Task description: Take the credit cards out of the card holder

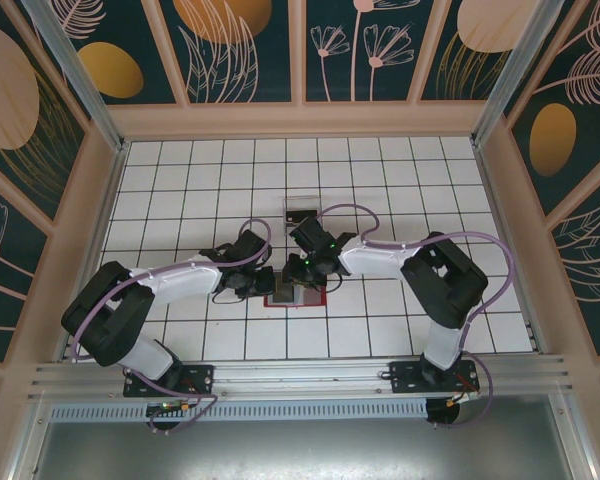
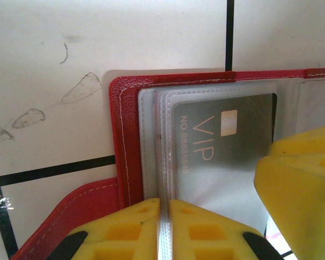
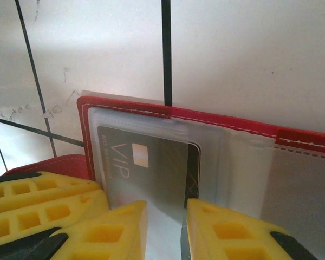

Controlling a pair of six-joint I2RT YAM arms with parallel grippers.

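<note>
Card holder (image 2: 122, 135) open — left end effector (image 2: 163, 211) pinches its sleeves (image 2: 151, 141).

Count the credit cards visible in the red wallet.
1. A grey VIP card sits inside the open red card holder, behind clear plastic. Others may be hidden in the clear sleeves stacked beside it.

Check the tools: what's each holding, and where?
Left tool pinches the card holder by the edge of its clear sleeves. Right tool straddles the VIP card sleeve, jaws apart, holding nothing.
</note>
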